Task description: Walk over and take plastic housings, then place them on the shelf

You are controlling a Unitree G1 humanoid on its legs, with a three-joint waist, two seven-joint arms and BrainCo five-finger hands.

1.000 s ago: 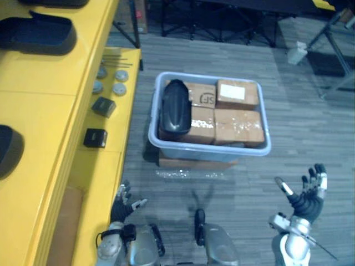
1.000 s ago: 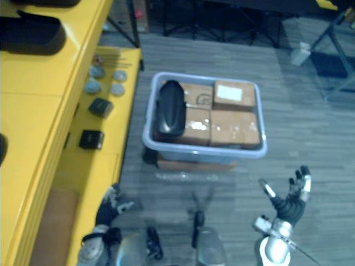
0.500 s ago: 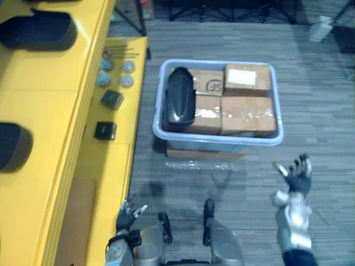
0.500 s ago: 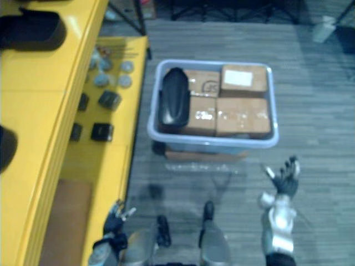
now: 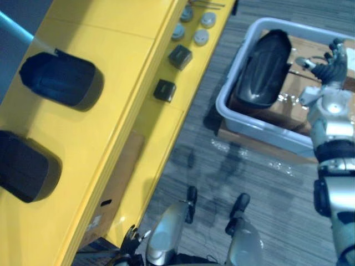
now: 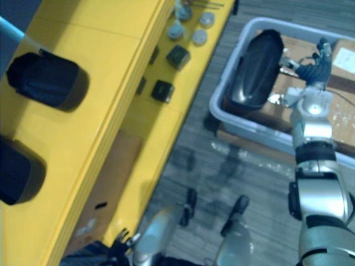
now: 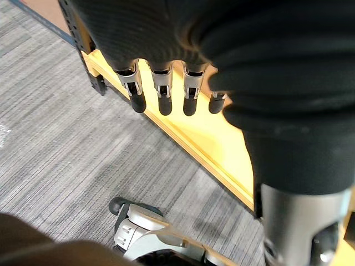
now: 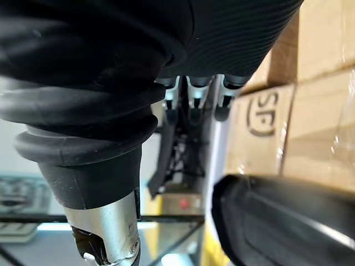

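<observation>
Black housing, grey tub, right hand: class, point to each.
black housing [image 5: 263,69]: left eye view, middle of its shell.
grey tub [image 5: 266,133]: left eye view, near wall.
right hand [image 5: 332,65]: left eye view, its middle.

Glossy black plastic housing [image 5: 263,69] in a smooth grey plastic bin [image 5: 260,132], on matt cardboard boxes [image 5: 288,108]; smooth yellow shelf [image 5: 111,127].

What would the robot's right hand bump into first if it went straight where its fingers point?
Probably the far rim of the grey bin. The right hand points across it, beside the black plastic housing and above the cardboard boxes. Height is unclear, so it might pass over.
</observation>
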